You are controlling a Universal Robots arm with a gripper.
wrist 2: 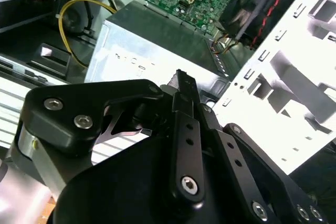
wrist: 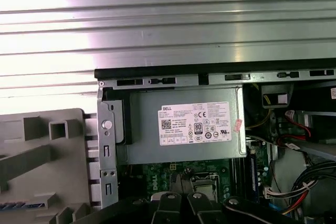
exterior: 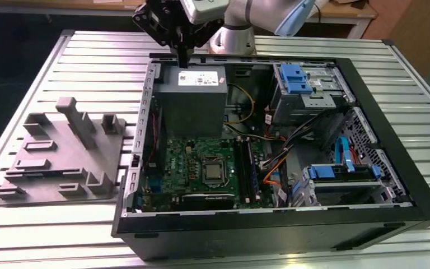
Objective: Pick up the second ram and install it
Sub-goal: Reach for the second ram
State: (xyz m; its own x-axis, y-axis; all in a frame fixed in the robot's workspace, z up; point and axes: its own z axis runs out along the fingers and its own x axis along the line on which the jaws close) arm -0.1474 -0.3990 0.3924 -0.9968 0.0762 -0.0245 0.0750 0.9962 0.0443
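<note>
Resting in the tray (wrist: 68,145), the second ram (wrist: 21,204) looks thin, bluish.

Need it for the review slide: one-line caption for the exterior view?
Gripper poised over the power supply of the open PC case; grey fixture tray on the exterior view's left.

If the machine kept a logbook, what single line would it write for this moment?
claw: shut, above grey power supply box | computer case: open | grey fixture tray: beside case, exterior view's left
</note>
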